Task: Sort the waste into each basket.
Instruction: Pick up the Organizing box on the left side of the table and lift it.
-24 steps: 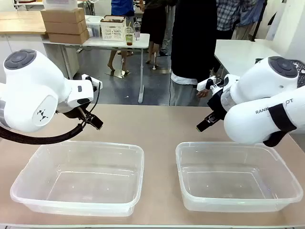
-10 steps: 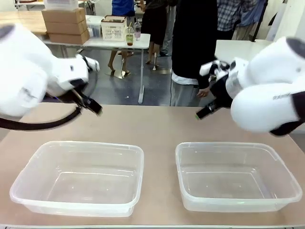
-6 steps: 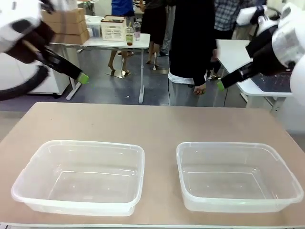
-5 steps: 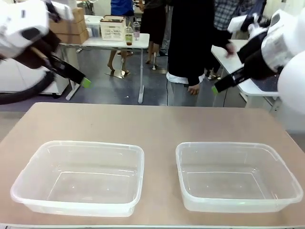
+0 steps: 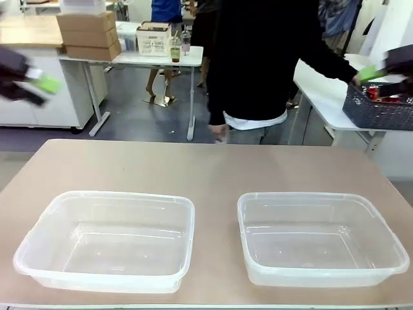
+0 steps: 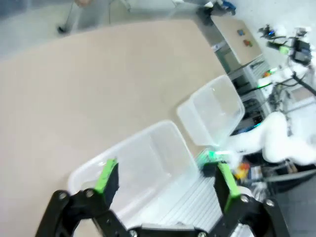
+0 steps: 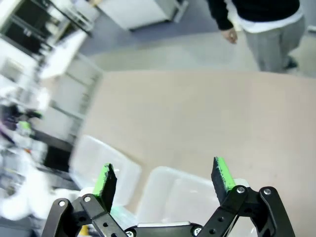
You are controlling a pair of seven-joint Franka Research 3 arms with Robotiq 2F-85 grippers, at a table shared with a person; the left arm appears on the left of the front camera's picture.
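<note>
The left tub (image 5: 110, 195) and the right tub (image 5: 303, 196) sit side by side, slightly apart, on the table (image 5: 213, 165) near its front edge. A person (image 5: 264, 58) stands just behind the far edge, one arm stretched rightward to a basket (image 5: 381, 113) on a side table (image 5: 322, 103) beyond the far right corner, with cans (image 5: 374, 92) in it. The left gripper (image 5: 40, 82) hangs off the far left, the right gripper (image 5: 369, 72) just above the basket.
</note>
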